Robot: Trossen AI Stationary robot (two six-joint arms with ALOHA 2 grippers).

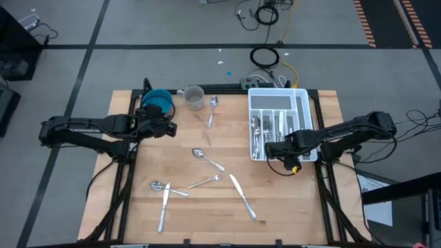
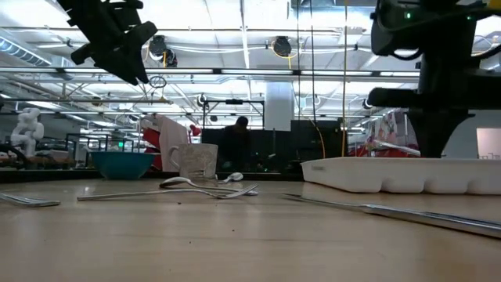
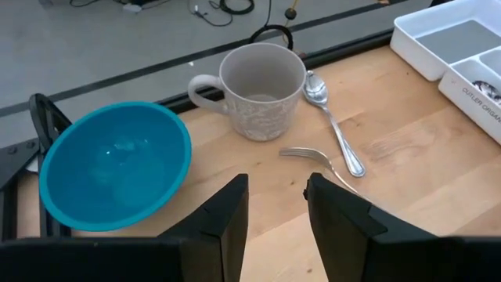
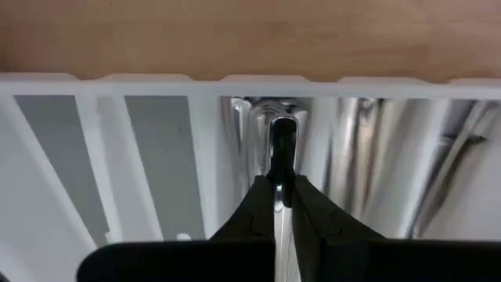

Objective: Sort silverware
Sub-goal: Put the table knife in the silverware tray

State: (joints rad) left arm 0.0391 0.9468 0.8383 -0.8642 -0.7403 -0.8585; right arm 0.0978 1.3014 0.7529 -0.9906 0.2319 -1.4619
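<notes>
table (image 1: 289, 200): pale wood, matt, fine grain
silverware (image 1: 242, 196): polished metal, mirror-bright
tray (image 1: 301, 94): white plastic, smooth, slight sheen
bowl (image 3: 164, 129): blue, glossy, smooth
mug (image 3: 262, 90): grey-white, speckled, matt
fingers (image 3: 223, 223): black, matt

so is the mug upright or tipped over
Upright. The mug stands on its base beside the blue bowl, its open mouth facing up and looking empty inside.

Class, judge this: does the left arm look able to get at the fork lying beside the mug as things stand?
Probably yes. The left gripper hangs open above the table, the fork lies bare just ahead, and the mug and blue bowl stand aside.
</notes>
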